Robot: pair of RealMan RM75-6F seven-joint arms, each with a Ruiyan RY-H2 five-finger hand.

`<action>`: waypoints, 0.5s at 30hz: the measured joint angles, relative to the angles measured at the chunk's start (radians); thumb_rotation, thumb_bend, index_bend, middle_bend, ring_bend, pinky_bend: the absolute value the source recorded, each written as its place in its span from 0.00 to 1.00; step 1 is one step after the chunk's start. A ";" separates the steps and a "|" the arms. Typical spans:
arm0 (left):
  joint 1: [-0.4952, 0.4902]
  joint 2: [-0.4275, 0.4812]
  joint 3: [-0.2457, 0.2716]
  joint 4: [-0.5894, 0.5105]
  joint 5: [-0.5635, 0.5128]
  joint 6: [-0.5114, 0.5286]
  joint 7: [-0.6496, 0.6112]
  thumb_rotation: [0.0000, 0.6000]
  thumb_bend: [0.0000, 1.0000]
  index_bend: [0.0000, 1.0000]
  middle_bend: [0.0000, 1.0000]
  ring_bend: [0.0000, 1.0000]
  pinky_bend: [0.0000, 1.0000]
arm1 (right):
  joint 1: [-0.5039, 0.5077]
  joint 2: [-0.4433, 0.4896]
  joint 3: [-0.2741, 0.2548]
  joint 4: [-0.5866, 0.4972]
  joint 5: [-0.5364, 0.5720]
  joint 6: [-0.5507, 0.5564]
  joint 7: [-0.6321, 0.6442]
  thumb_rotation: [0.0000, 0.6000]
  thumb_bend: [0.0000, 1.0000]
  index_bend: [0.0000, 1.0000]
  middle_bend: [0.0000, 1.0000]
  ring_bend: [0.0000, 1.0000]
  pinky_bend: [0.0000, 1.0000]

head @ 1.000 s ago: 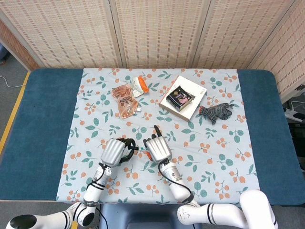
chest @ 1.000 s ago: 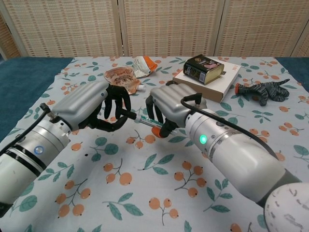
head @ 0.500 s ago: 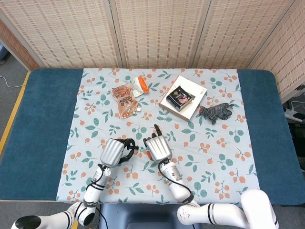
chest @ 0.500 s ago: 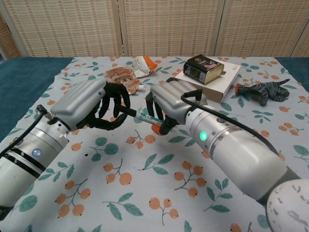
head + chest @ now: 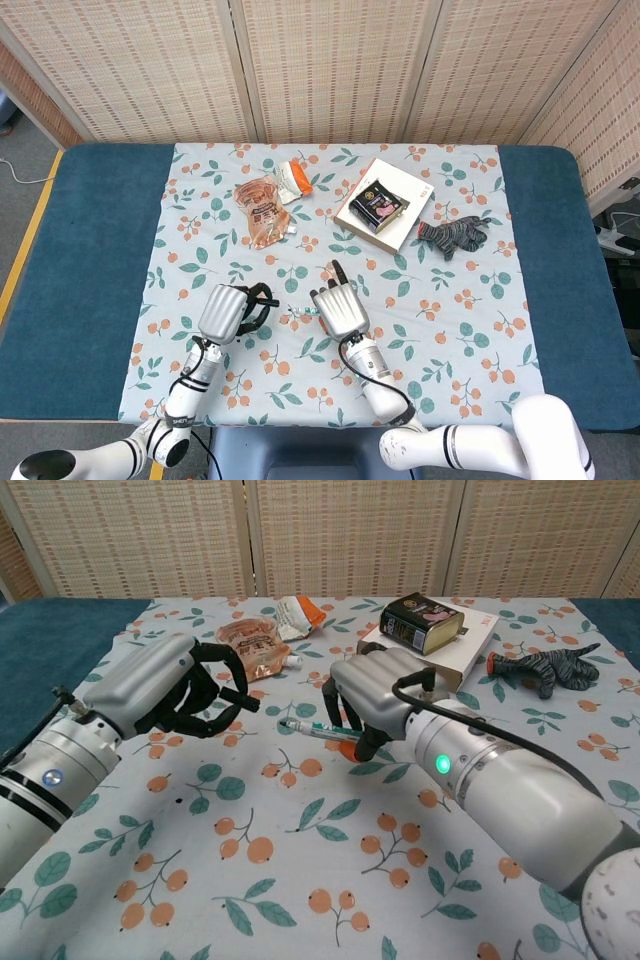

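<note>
A slim pen (image 5: pixel 305 728) with a teal barrel juts left from my right hand (image 5: pixel 385 695), which grips it just above the floral cloth (image 5: pixel 300 880). My left hand (image 5: pixel 165 685) sits a short way to the left, apart from the pen. Its fingers are curled in and pinch a small dark pen cap (image 5: pixel 245 702). From the head view, the left hand (image 5: pixel 228 312) and right hand (image 5: pixel 338 308) lie side by side near the front edge. The pen (image 5: pixel 300 310) shows in the gap between them.
Further back lie a reddish snack pouch (image 5: pixel 262 208), an orange and white wrapper (image 5: pixel 293 177), a white box (image 5: pixel 400 190) with a dark tin (image 5: pixel 378 207) on it, and a grey striped glove (image 5: pixel 452 235). Blue table (image 5: pixel 90 260) borders the cloth.
The hands have drawn apart. My left hand moved left and came off the pen with the dark cap, while my right hand shifted slightly right, still gripping the pen.
</note>
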 measured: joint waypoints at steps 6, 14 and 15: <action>0.010 0.024 0.025 0.038 -0.014 -0.057 -0.011 1.00 0.56 0.64 0.74 0.58 0.73 | -0.012 0.021 -0.021 0.017 0.022 -0.008 -0.018 1.00 0.42 0.54 0.60 0.29 0.00; 0.010 0.065 0.040 0.016 -0.055 -0.158 -0.023 1.00 0.47 0.19 0.38 0.31 0.61 | -0.012 0.038 -0.048 0.001 0.057 -0.052 -0.039 1.00 0.37 0.03 0.20 0.10 0.00; 0.010 0.068 0.040 0.013 -0.056 -0.160 -0.022 1.00 0.46 0.16 0.35 0.29 0.60 | -0.011 0.040 -0.050 -0.004 0.063 -0.054 -0.045 1.00 0.35 0.00 0.16 0.08 0.00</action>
